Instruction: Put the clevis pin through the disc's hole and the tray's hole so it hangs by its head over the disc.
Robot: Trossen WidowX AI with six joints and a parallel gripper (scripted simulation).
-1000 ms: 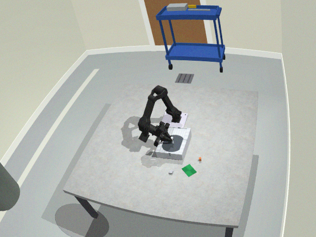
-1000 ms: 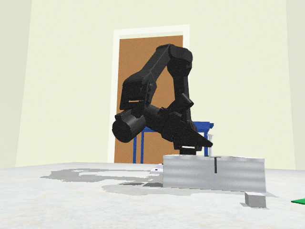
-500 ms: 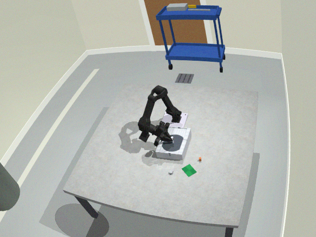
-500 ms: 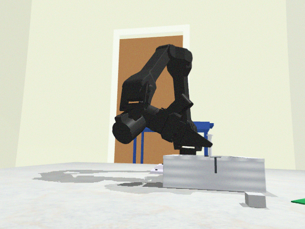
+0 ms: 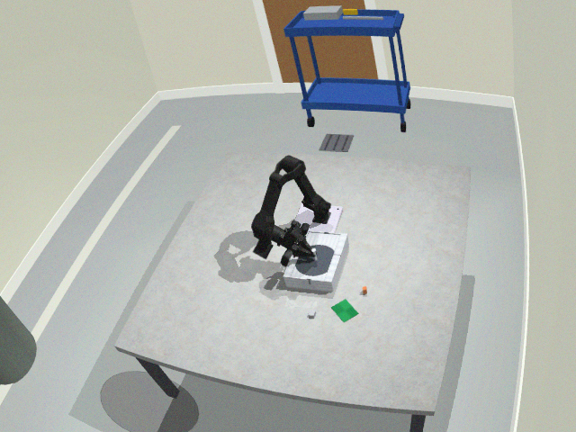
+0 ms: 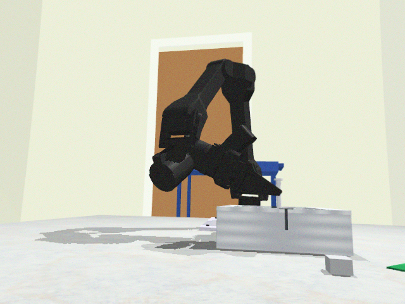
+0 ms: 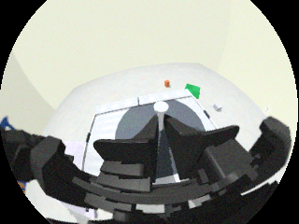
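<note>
The steel tray (image 5: 338,241) (image 6: 252,230) (image 7: 97,137) sits on the table. The wide dark grey disc (image 5: 325,265) (image 7: 131,128) lies flat in it. My gripper (image 5: 314,256) (image 6: 280,192) (image 7: 160,118) is shut on the pale clevis pin (image 6: 278,183) (image 7: 161,107), over the middle part of the disc. The pin stands upright, head up, with its head and some shank above the fingertips. In the exterior view its lower end shows down to about the tray's top edge. The disc's hole and the tray's hole are hidden, so I cannot tell whether the pin's tip is in them.
A grey block (image 5: 311,314) (image 6: 340,265) (image 7: 217,107), a green square (image 5: 345,310) (image 6: 397,267) (image 7: 192,91) and a small orange block (image 5: 364,290) (image 7: 166,83) lie beyond the tray. A pale lilac plate (image 5: 336,219) (image 6: 209,224) is at the arm's base. A blue trolley (image 5: 355,94) stands behind the table.
</note>
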